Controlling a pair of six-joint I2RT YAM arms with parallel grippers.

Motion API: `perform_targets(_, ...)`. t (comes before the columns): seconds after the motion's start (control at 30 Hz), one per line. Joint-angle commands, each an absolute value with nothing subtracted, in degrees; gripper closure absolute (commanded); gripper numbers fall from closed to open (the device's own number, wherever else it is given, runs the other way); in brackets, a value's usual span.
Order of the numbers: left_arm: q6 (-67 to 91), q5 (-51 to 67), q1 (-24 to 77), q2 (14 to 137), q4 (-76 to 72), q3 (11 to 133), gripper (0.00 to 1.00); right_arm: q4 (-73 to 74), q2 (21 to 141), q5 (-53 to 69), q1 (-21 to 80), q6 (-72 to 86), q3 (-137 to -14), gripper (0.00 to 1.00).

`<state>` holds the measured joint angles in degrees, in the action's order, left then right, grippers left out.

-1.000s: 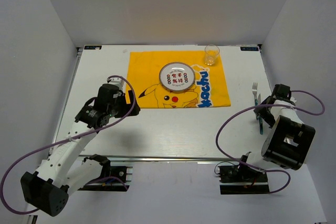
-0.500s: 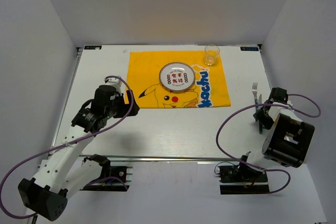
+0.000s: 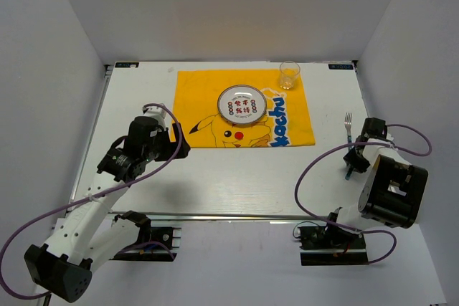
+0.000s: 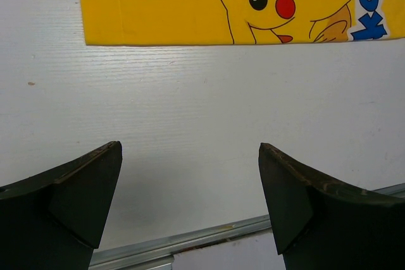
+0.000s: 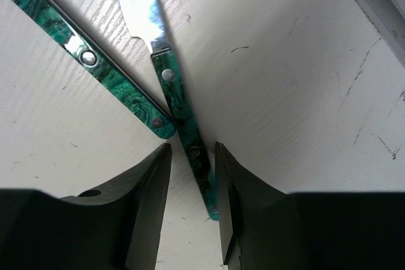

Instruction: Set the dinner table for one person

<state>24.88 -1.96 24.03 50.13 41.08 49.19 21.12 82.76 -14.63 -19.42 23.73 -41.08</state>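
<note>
Toward three o'clock on the dinner table (image 3: 244, 177), the right gripper (image 5: 192, 150) straddles the knife (image 5: 172, 93) handle, jaws narrowed close; whether they pinch it I cannot tell. It is probably bound for beside the plate (image 3: 242, 105) toward twelve. The left gripper (image 4: 190, 148) hangs spread wide at nine

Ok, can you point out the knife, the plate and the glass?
knife (image 5: 179, 109): right wrist view, on the green handle just below the blade.
plate (image 3: 241, 106): top external view, on its printed centre.
glass (image 3: 289, 74): top external view, on the middle of the cup.
</note>
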Motion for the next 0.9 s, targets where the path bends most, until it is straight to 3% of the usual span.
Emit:
perform_targets(0.0,24.61,-2.55,24.26,48.78,40.87,49.48,0.02,23.47,84.02,-13.36,-18.02,23.12,-39.99,0.60)
perform_targets(0.3,24.70,-2.99,24.26,49.22,41.13,49.83,0.02,24.34,83.85,-14.94,-16.44,23.73,-39.90,0.72)
perform_targets(0.33,24.70,-2.99,24.26,49.13,41.22,49.83,0.02,24.26,83.67,-14.94,-16.35,23.82,-39.82,0.81)
perform_targets(0.57,24.87,-3.43,24.26,48.87,41.31,49.83,0.02,24.70,82.88,-15.03,-16.44,24.52,-39.38,0.88)
perform_targets(0.6,24.79,-3.43,24.26,48.87,41.31,49.83,0.02,25.22,82.45,-15.20,-16.44,24.61,-39.38,0.99)
perform_targets(0.87,24.79,-3.25,24.26,49.39,41.22,49.83,0.02,27.94,78.05,-17.14,-16.44,26.54,-39.64,1.00)
